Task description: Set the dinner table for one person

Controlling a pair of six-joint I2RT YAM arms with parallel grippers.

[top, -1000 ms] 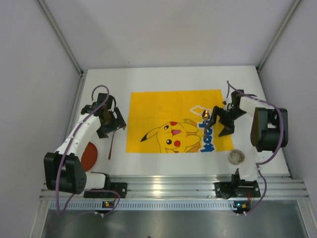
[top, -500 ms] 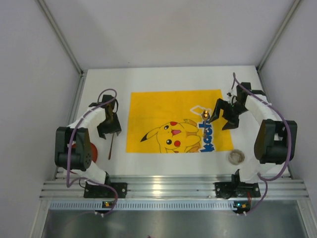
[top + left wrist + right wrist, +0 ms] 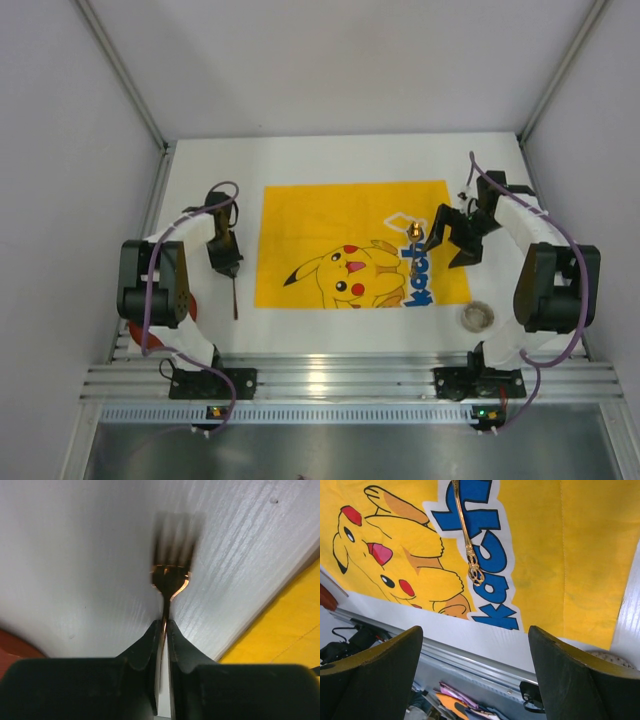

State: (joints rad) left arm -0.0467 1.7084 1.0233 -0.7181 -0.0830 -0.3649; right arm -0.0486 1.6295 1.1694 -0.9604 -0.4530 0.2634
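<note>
My left gripper (image 3: 226, 262) (image 3: 164, 622) is shut on the thin handle of a copper-coloured fork (image 3: 171, 575) (image 3: 235, 298), just left of the yellow cartoon cloth (image 3: 340, 215). The fork's tines point away from the wrist camera, low over the white dinner table (image 3: 330, 152) (image 3: 75, 555). My right gripper (image 3: 446, 243) (image 3: 475, 630) hangs open and empty over the cloth's right part. A gold utensil with an ornate handle (image 3: 466, 535) (image 3: 413, 237) lies on the cloth ahead of it, apart from the fingers.
A red plate (image 3: 138, 328) (image 3: 15, 647) lies at the near left, mostly hidden behind the left arm. A small round glass dish (image 3: 477, 316) sits at the near right, off the cloth. Grey walls close in the table on three sides.
My left gripper has shut on the fork, and the fork has turned slightly. The left arm moved down. The right arm shifted slightly right.
</note>
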